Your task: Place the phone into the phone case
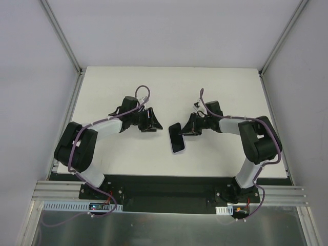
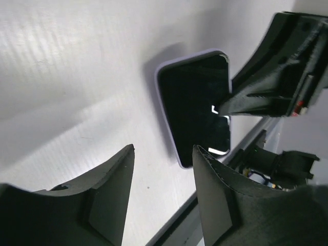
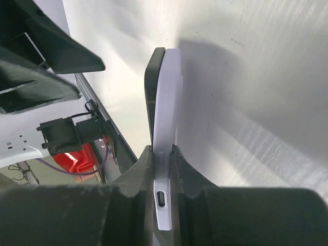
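Item 1: phone (image 1: 177, 137). It lies mid-counter, forward of the two arm bases, with its dark screen facing up. Its right edge is pinched by the right gripper (image 3: 162, 154), and it sits just beside the left gripper (image 2: 164, 152) without touching it. Whether its underside touches the counter (image 1: 128, 92) cannot be told.

Item 2: phone case (image 3: 167, 102). It is pale and holds the phone, showing as a light rim around the glass. Seen edge-on from the right wrist, the dark face lies flush against the case wall, and a small slot is cut into that wall.

Orientation: the long axis runs from the near side of the counter to the far side, with the far end leaning slightly left.

Item 3: right gripper. It is clenched on the cased phone, one finger on the screen side and one on the back.

Item 4: left gripper. It is to the left of the phone and a little farther back. It is released, with its fingers spread and nothing between them.
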{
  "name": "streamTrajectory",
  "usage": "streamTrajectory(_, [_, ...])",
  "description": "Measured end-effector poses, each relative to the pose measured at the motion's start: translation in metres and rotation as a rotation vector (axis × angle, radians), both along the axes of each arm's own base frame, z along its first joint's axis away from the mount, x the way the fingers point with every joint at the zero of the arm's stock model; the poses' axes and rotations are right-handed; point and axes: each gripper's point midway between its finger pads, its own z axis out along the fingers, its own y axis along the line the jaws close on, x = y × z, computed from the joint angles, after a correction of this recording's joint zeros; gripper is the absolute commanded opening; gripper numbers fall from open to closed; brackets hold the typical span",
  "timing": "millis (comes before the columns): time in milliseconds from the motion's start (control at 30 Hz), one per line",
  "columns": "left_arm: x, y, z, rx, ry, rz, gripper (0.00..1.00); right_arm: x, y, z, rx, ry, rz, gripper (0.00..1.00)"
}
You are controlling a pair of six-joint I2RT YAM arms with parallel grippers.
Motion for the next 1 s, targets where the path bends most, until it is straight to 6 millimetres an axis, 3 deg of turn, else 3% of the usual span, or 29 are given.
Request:
streamTrajectory(167, [-0.011,-0.006,0.031,-0.112,-0.112,-0.087,0.57,-0.002,-0.002,0.014,-0.008,-0.022,-0.006,0.06])
streamTrajectory(433, [-0.028,-0.01,0.051,-0.314,-0.142,-0.144,0.75,0.02,0.009,0.078,0.084,-0.158,-0.04,0.08])
streamTrajectory(533, [-0.028,-0.013,0.06,-0.347,-0.159,-0.162,0.77,0.022,0.012,0.1,0.129,-0.188,-0.055,0.08])
streamTrajectory(733, [-0.028,-0.017,0.071,-0.381,-0.168,-0.177,0.77,0.024,0.023,0.138,0.236,-0.239,-0.073,0.09])
streamTrajectory(867, [-0.031,-0.027,0.082,-0.413,-0.176,-0.198,0.75,0.021,0.029,0.152,0.317,-0.244,-0.076,0.11])
streamTrajectory(1000, [-0.037,-0.039,0.097,-0.451,-0.192,-0.232,0.63,0.014,0.032,0.158,0.371,-0.232,-0.063,0.16])
